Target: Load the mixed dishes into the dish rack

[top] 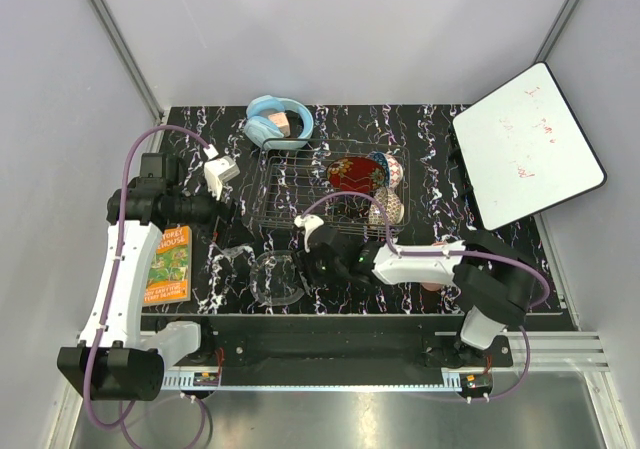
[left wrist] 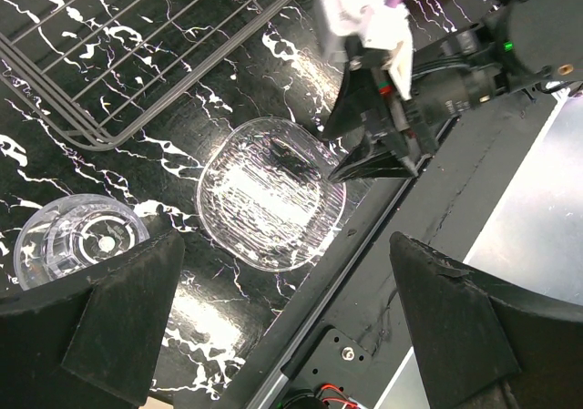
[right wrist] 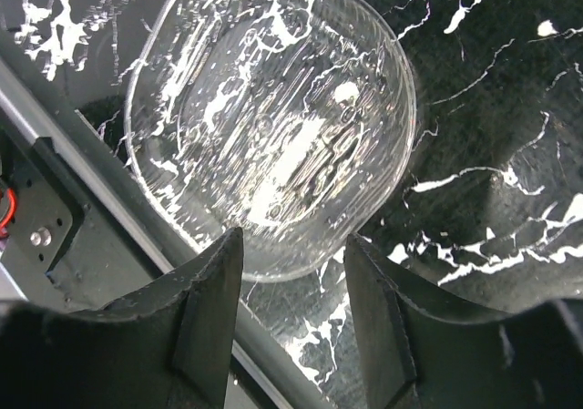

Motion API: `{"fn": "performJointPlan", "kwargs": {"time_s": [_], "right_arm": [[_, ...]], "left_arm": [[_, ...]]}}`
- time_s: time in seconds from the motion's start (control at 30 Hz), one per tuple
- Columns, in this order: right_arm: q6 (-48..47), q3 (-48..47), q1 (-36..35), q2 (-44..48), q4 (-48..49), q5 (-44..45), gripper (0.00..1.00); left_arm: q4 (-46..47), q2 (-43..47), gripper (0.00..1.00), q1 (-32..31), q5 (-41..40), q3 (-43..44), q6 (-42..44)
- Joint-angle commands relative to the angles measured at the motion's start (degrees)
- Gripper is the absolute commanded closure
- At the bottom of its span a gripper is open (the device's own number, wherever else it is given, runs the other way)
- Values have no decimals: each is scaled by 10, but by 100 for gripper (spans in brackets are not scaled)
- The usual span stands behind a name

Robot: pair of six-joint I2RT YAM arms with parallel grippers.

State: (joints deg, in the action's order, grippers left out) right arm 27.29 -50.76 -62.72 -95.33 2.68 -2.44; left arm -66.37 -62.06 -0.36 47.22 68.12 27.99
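Clutter comes first at the left: a green-and-orange book [top: 168, 264] lies flat on the black marbled surface [top: 430, 129], no part of the job. Beside it the left gripper [left wrist: 284, 245] hangs high, its fingers [left wrist: 118, 318] spread wide and grasping nothing. I judge it is parked there to stay out of the other arm's way. Below it the clear tumbler [left wrist: 82, 236] stands upright on the surface, outside the rack and not yet loaded.

Just right of the tumbler sits the clear glass bowl [right wrist: 269, 117], mouth up, near the front edge of the surface and a little short of the dish rack [top: 270, 184]. The right gripper [right wrist: 293, 245] is reaching left to it. Its fingers [right wrist: 209, 309] are apart and straddle the bowl's near rim, one seemingly inside the wall and one outside, not clenched. A rim pinch looks like the only hold, since the bowl appears too wide to span.

Further back the light-blue headphones [top: 275, 121] rest by the rack's far corner. Inside the rack, toward its right end, the red floral plate [top: 355, 174] leans on edge, with the blue patterned bowl [top: 388, 166] and the beige lattice-patterned bowl [top: 386, 209] close by. The rack's left half is free for glassware. At far right a white board [top: 525, 144] lies tilted.
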Motion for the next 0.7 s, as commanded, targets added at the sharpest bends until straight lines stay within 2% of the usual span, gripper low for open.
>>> {"fn": "performJointPlan", "kwargs": {"time_s": [0.0, 0.1, 0.43, 0.67], "right_arm": [[7, -46, -1, -36, -22, 16, 44], [17, -67, -1, -57, -57, 21, 43], [29, -68, -1, -49, -80, 58, 39], [42, -98, 0, -98, -86, 38, 44]], "left_arm": [[8, 11, 1, 3, 20, 4, 8], [7, 16, 1, 3, 19, 9, 7], [0, 12, 1, 3, 23, 14, 14], [-1, 15, 1, 3, 24, 11, 18]]}}
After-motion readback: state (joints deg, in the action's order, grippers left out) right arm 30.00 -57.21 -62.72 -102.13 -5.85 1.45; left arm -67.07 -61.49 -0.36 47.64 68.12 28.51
